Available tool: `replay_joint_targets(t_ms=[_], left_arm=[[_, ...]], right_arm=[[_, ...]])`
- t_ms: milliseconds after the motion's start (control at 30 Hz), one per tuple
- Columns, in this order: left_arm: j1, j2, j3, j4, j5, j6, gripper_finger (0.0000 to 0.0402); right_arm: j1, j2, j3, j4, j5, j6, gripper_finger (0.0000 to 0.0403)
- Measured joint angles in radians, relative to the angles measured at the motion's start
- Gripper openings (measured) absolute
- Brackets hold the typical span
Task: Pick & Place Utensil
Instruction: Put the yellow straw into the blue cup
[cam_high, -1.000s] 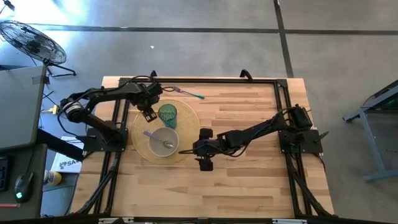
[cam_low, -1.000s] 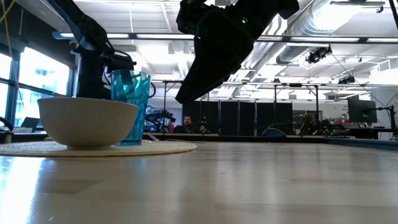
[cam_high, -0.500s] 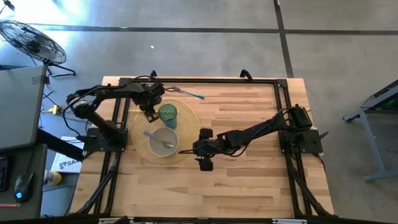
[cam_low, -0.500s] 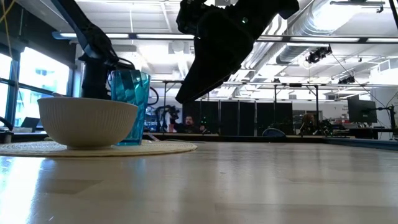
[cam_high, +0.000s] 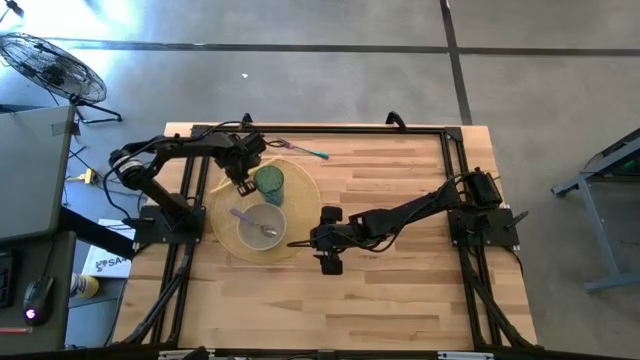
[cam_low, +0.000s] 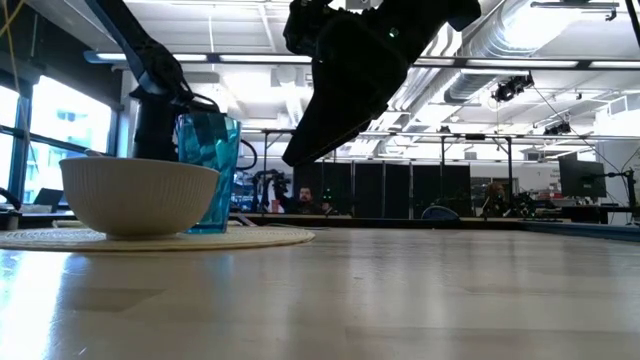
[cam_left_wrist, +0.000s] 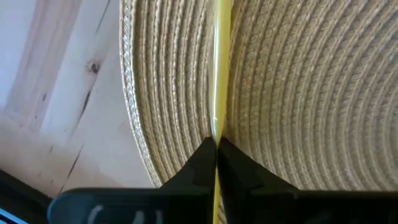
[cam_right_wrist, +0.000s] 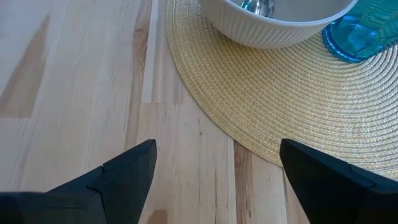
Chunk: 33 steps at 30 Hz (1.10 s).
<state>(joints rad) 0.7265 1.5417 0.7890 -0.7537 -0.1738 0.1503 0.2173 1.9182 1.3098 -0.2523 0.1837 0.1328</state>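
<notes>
A thin yellow utensil is being gripped by the left hand, whose fingers are closed tight on it; it is being held low over the far left part of the round woven placemat, just left of the teal glass, probably so that it can be set down among the place setting. Which kind of utensil it is cannot be told, since only a narrow yellow edge is being shown. A white bowl is sitting on the mat nearer, with a purple-handled spoon resting in it. Another utensil with a teal handle is lying on the bench beyond the mat. The right hand is being held above the bench just right of the mat, spread wide and holding nothing.
</notes>
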Motion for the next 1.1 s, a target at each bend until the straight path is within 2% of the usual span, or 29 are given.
replay_joint_targets(t_ms=[333,500,667,833,1100], left_arm=[[0.000,-0.021,0.057,-0.141,-0.042,-0.030,0.0002],[-0.037,-0.073,0.115,-0.310,-0.093,-0.064,0.0001],[-0.147,-0.119,0.254,-0.569,-0.224,-0.118,0.0000],[-0.310,-0.121,0.438,-0.827,-0.422,-0.154,0.0000],[-0.532,-0.144,0.629,-0.818,-0.635,0.028,0.0000]], right_arm=[[0.000,0.000,0.000,-0.002,0.013,0.001,0.0335],[0.000,-0.009,0.000,-0.023,0.059,-0.004,0.0335],[0.000,-0.047,0.000,-0.068,0.155,-0.020,0.0335],[0.000,-0.084,0.000,-0.117,0.256,-0.026,0.0334],[0.004,-0.095,0.000,-0.177,0.299,0.023,0.0335]])
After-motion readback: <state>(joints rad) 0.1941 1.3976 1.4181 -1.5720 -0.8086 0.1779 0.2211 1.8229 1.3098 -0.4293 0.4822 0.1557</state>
